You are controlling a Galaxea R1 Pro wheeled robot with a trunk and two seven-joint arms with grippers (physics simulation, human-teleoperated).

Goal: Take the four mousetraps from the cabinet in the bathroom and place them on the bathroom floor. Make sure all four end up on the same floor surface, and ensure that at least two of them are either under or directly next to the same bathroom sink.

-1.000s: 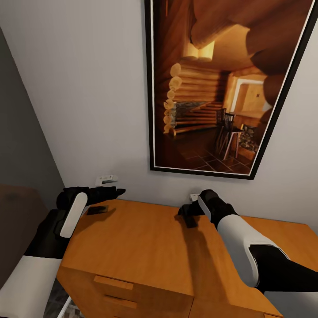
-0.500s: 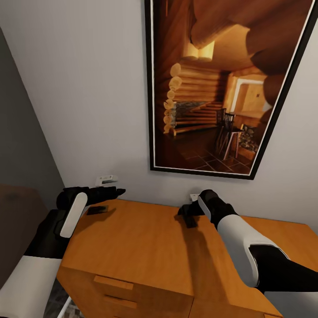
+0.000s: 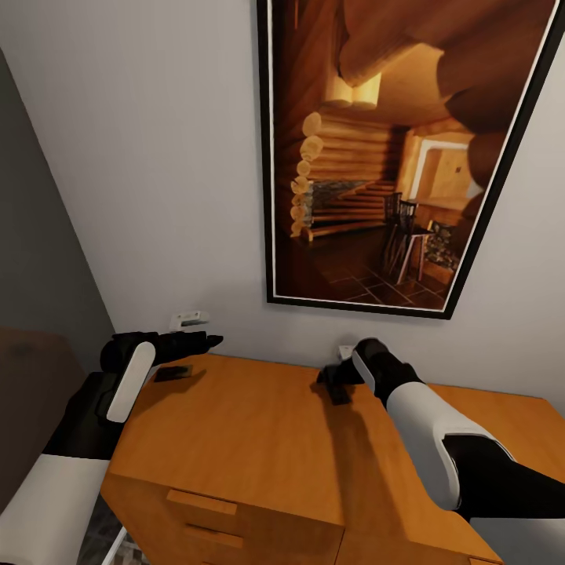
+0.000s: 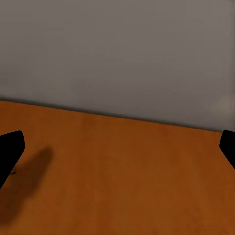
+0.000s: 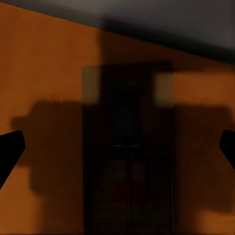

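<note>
The orange-brown cabinet (image 3: 259, 439) stands against the wall, its flat top facing me. One dark flat mousetrap (image 3: 173, 373) lies near the top's far left corner, just below and nearer to me than my left gripper (image 3: 205, 340), which hovers open over the wood (image 4: 118, 149). A second mousetrap (image 3: 340, 394) lies under my right gripper (image 3: 329, 378). In the right wrist view that mousetrap (image 5: 128, 166) sits in shadow between the spread fingertips of the open right gripper (image 5: 117, 149), apart from both. Only a small patch of the bathroom floor shows, and the sink is out of view.
A large framed picture of a log cabin interior (image 3: 392, 149) hangs on the white wall right behind the cabinet. Two small white wall fittings (image 3: 188, 319) (image 3: 344, 350) sit just above the cabinet top. Drawer handles (image 3: 201, 502) show on the cabinet front.
</note>
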